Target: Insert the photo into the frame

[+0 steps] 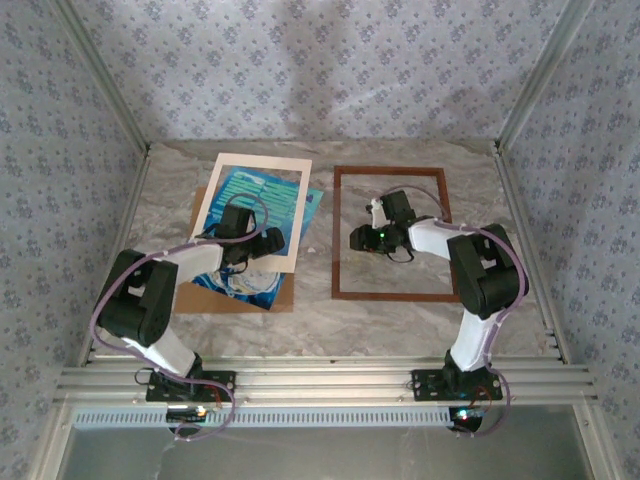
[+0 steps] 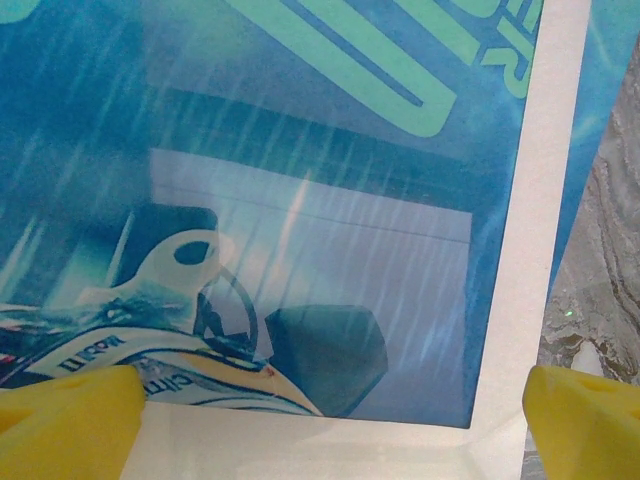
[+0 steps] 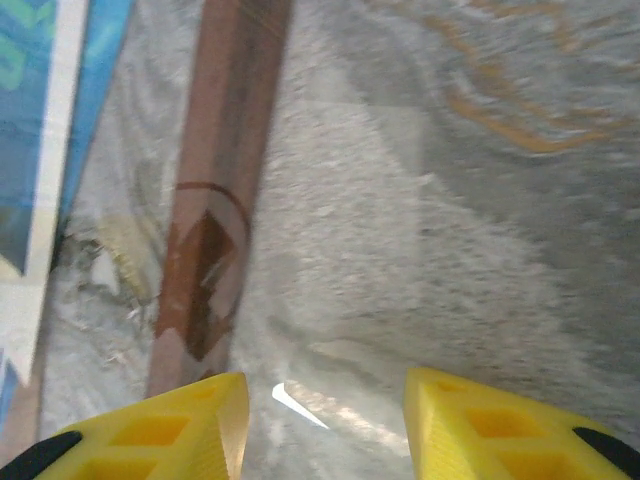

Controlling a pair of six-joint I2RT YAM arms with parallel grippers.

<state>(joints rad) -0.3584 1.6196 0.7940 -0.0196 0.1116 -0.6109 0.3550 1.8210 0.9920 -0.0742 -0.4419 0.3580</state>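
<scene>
On the left half of the surface (image 1: 320, 325) lies a stack: a brown board (image 1: 284, 292) at the bottom, the photo (image 1: 245, 188) on it, and a white mat (image 1: 265, 162) on top. The photo shows through the mat's opening and pokes out past its right and near edges. The left arm (image 1: 180, 265) reaches over this stack. Its jaws stand wide apart with nothing between them, and the wrist view shows the photo (image 2: 300, 200) straight below and ahead, the mat's near-right corner (image 2: 520, 300) lying between the yellow tips.

To the right, well apart from the stack, the frame (image 1: 390, 172) lies flat and square to the surface edges. The right arm (image 1: 475, 265) bends inward over it. Its jaws are also apart, holding nothing, just beside the frame's left rail (image 3: 215, 200).

The photo's long axis runs near to far but is tilted clockwise against the frame. The left arm is far nearer it. As I judge it, the mat must come off first, then the photo travels right and gets turned square.
</scene>
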